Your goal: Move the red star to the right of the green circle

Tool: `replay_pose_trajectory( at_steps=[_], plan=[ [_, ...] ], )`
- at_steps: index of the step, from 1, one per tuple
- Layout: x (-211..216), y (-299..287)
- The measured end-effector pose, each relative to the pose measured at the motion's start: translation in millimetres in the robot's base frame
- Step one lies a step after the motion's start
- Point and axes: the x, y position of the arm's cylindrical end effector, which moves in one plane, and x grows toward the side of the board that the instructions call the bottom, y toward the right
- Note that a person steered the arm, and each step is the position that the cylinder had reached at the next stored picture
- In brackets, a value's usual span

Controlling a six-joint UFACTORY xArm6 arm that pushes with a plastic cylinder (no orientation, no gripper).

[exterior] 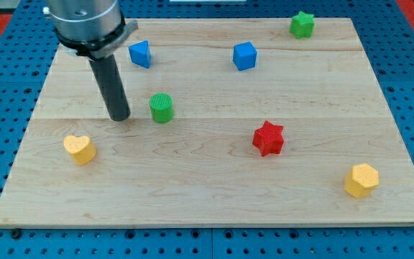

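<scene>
The red star point(268, 138) lies right of the board's middle. The green circle point(162, 108), a short cylinder, stands left of the middle, well to the left of the star and slightly higher in the view. My tip point(119, 117) rests on the board just left of the green circle, with a small gap between them. The dark rod rises from it to the grey arm at the view's top left. The tip is far to the left of the red star.
A blue block point(141, 54) and a blue cube point(244, 56) sit near the top. A green star point(302, 25) is at the top right. A yellow heart point(80, 149) lies at the left, a yellow hexagon point(361, 180) at the lower right. The wooden board point(214, 194) sits on a blue pegboard.
</scene>
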Motion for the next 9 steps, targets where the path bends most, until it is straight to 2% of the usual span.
replay_pose_trajectory(
  at_steps=[1,2,3,4,5,6,7,8,9],
  plan=[
    [10.3,-48.5],
    [44.2,-66.2],
    [66.1,-107.9],
    [94.7,-58.0],
    [84.7,-8.0],
    [92.1,3.3],
    [123.2,43.2],
    [109.8,77.4],
    [59.3,80.0]
  ],
)
